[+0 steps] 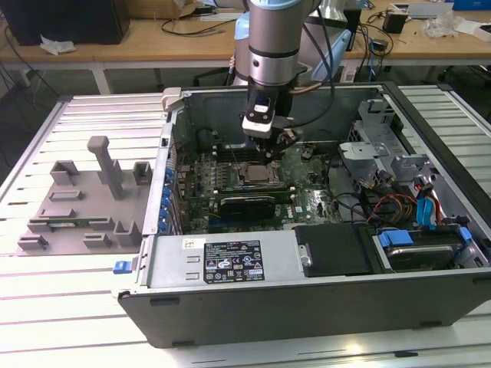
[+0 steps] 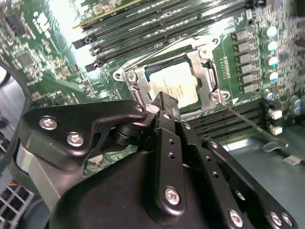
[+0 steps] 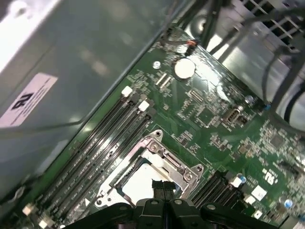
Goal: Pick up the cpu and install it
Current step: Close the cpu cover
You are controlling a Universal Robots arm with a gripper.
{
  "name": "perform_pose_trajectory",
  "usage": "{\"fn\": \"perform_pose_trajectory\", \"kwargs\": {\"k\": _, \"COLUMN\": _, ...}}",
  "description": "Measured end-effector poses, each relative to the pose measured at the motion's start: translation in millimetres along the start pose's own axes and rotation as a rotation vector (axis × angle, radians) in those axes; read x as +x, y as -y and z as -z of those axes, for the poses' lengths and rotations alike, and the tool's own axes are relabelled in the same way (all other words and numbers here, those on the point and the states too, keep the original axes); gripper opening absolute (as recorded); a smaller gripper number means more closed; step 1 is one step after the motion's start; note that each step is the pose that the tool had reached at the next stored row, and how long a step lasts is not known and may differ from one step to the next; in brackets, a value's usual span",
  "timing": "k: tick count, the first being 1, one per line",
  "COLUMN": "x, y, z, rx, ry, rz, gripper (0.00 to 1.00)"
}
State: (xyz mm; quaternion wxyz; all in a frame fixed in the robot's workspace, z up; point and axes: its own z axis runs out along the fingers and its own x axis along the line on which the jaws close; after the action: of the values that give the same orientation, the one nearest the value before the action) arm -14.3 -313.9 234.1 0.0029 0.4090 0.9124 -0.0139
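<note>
Claw: the claw (image 3: 163,187) hangs over the processor socket, its two fingers pressed together with nothing between them.
Claw against cpu: in both wrist views the fingertips (image 2: 162,101) stand over one edge of the cpu (image 2: 174,87); whether they touch its lid I cannot tell.
Cpu position: it lies inside the socket, right under the claw, with most of its top showing beyond the tips.
Cpu facing: flat, shiny silver top turned up.
Cpu axis: square, so no longer side; its edges run parallel to the socket frame (image 2: 134,78).
Socket frame: bright metal bracket around the chip, open over the top.
Memory slots: long dark slots (image 3: 107,140) run beside the socket.
Motherboard: the green motherboard (image 3: 209,119) carries the socket and a round silver coin cell (image 3: 184,68), well apart from the chip.
Case: the open computer case (image 1: 230,314) lies on its side with the arm reaching down into it.
Fixture: a grey plastic fixture (image 1: 84,207) sits to the exterior view's left of the case.
Surface: the slatted pale surface (image 1: 61,322) bears case and fixture.
</note>
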Motion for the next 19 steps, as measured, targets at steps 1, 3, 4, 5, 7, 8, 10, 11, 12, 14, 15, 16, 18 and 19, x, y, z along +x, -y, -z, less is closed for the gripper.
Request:
{"fn": "perform_pose_trajectory", "kwargs": {"k": 1, "x": 0.0, "y": 0.0, "z": 0.0, "rx": -0.0003, "ry": 0.0006, "rz": 0.026, "gripper": 0.11}}
{"fn": "perform_pose_trajectory", "kwargs": {"k": 3, "x": 0.0, "y": 0.0, "z": 0.0, "rx": -0.0012, "ry": 0.0016, "rz": 0.072, "gripper": 0.11}}
{"fn": "perform_pose_trajectory", "kwargs": {"k": 4, "x": 0.0, "y": 0.0, "z": 0.0, "rx": -0.0015, "ry": 0.0021, "rz": 0.091, "gripper": 0.11}}
{"fn": "perform_pose_trajectory", "kwargs": {"k": 5, "x": 0.0, "y": 0.0, "z": 0.0, "rx": -0.0020, "ry": 0.0028, "rz": 0.121, "gripper": 0.11}}
{"fn": "perform_pose_trajectory", "kwargs": {"k": 7, "x": 0.0, "y": 0.0, "z": 0.0, "rx": -0.0026, "ry": 0.0037, "rz": 0.158, "gripper": 0.11}}
{"fn": "perform_pose_trajectory", "kwargs": {"k": 8, "x": 0.0, "y": 0.0, "z": 0.0, "rx": -0.0030, "ry": 0.0043, "rz": 0.185, "gripper": 0.11}}
{"fn": "perform_pose_trajectory", "kwargs": {"k": 10, "x": 0.0, "y": 0.0, "z": 0.0, "rx": -0.0040, "ry": 0.0056, "rz": 0.241, "gripper": 0.11}}
{"fn": "perform_pose_trajectory", "kwargs": {"k": 11, "x": 0.0, "y": 0.0, "z": 0.0, "rx": -0.0043, "ry": 0.0060, "rz": 0.260, "gripper": 0.11}}
{"fn": "perform_pose_trajectory", "kwargs": {"k": 12, "x": 0.0, "y": 0.0, "z": 0.0, "rx": -0.0046, "ry": 0.0065, "rz": 0.278, "gripper": 0.11}}
{"fn": "perform_pose_trajectory", "kwargs": {"k": 14, "x": 0.0, "y": 0.0, "z": 0.0, "rx": -0.0054, "ry": 0.0077, "rz": 0.330, "gripper": 0.11}}
{"fn": "perform_pose_trajectory", "kwargs": {"k": 15, "x": 0.0, "y": 0.0, "z": 0.0, "rx": -0.0057, "ry": 0.0081, "rz": 0.349, "gripper": 0.11}}
{"fn": "perform_pose_trajectory", "kwargs": {"k": 16, "x": 0.0, "y": 0.0, "z": 0.0, "rx": -0.0060, "ry": 0.0085, "rz": 0.367, "gripper": 0.11}}
{"fn": "perform_pose_trajectory", "kwargs": {"k": 18, "x": 0.0, "y": 0.0, "z": -0.2, "rx": -0.0069, "ry": 0.0099, "rz": 0.429, "gripper": 0.11}}
{"fn": "perform_pose_trajectory", "kwargs": {"k": 19, "x": 0.0, "y": 0.0, "z": -0.3, "rx": -0.0074, "ry": 0.0106, "rz": 0.460, "gripper": 0.11}}
